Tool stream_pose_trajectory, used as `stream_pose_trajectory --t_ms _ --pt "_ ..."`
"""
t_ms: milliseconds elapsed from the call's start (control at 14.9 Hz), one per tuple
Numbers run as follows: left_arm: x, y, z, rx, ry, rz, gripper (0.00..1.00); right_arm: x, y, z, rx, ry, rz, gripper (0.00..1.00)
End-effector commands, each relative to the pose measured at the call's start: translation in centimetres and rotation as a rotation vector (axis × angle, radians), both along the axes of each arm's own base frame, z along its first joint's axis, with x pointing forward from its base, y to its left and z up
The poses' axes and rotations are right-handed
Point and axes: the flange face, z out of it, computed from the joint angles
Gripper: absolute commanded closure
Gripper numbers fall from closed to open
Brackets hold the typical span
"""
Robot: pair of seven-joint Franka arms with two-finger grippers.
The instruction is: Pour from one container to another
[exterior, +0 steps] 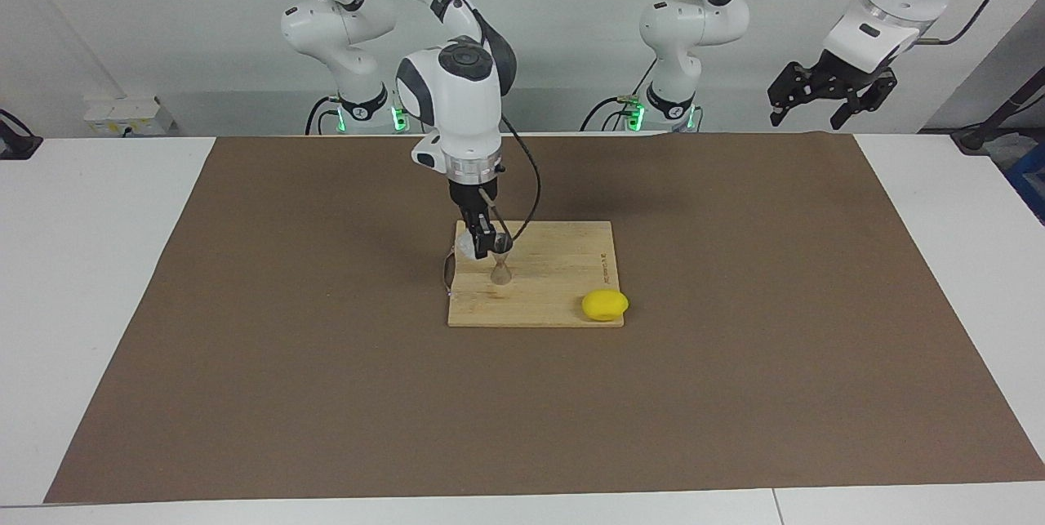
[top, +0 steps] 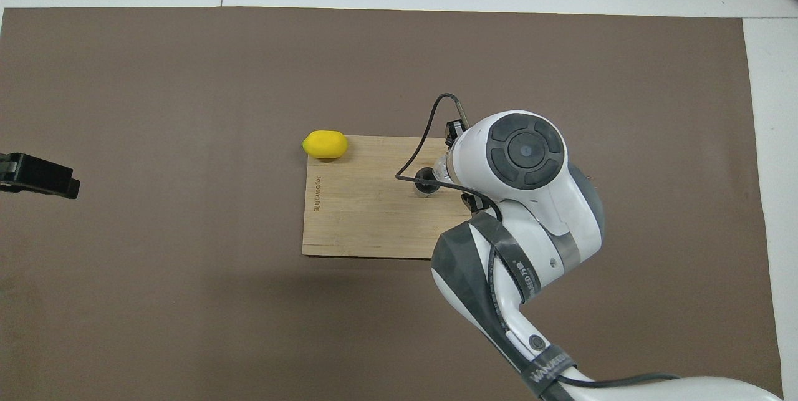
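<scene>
The metal jigger stands upright on the wooden cutting board, toward the right arm's end of it. Its dark mouth shows in the overhead view. My right gripper is shut on the small clear cup and holds it tipped just above and beside the jigger's rim. In the overhead view the right arm's wrist hides most of the cup. My left gripper is open and empty, and it waits high above the table edge at the left arm's end.
A yellow lemon lies at the board's corner farthest from the robots, toward the left arm's end; it also shows in the overhead view. The board lies on a brown mat over the white table.
</scene>
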Motion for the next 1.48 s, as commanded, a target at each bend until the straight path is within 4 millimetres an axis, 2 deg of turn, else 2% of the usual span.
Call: stream_pose_trajectory --t_ms 0,269,404,538,606,673,808,942,1077,1279,1346,1413 --pt "0.4 0.0 -0.1 0.014 -0.014 -0.017 0.0 1.4 -2.0 -0.4 0.08 0.044 -0.022 0.91" --pt "0.2 -0.1 -0.5 0.017 -0.009 -0.016 0.0 2.6 -7.7 -2.2 0.224 0.135 -0.075 0.91" --pt "0.3 -0.6 -0.5 0.016 -0.018 -0.026 0.0 3.0 -12.5 -3.6 0.305 0.174 -0.097 0.91" --pt "0.3 -1.2 -0.4 0.016 -0.022 -0.029 0.0 2.7 -16.0 -4.3 0.399 0.197 -0.068 0.91" --pt "0.3 -1.4 -0.4 0.016 -0.023 -0.032 0.0 2.8 -18.5 -4.6 0.435 0.207 -0.081 0.91" --pt "0.3 -1.6 -0.4 0.016 -0.023 -0.037 0.0 2.6 -21.2 -5.6 0.446 0.221 -0.06 0.91" --pt "0.2 -1.9 -0.4 0.017 -0.023 -0.04 0.0 1.6 -24.7 -8.0 0.503 0.218 -0.007 0.91" --pt "0.2 -1.8 -0.4 0.017 -0.022 -0.04 0.0 1.2 -27.1 -9.9 0.553 0.211 0.003 0.92" --pt "-0.1 -1.7 -1.1 0.017 -0.011 -0.039 0.0 1.2 -28.1 -12.0 0.563 0.221 0.029 0.92" --pt "0.1 -1.4 -1.5 0.015 -0.039 -0.038 0.0 1.0 -32.2 -15.0 0.598 0.22 0.039 0.91" --pt "0.1 -0.7 -1.5 0.017 -0.039 -0.025 0.0 0.8 -33.7 -16.0 0.62 0.223 0.045 0.91" --pt "0.1 -0.8 -1.5 0.017 -0.039 -0.024 0.0 0.6 -34.3 -16.8 0.63 0.216 0.068 0.91"
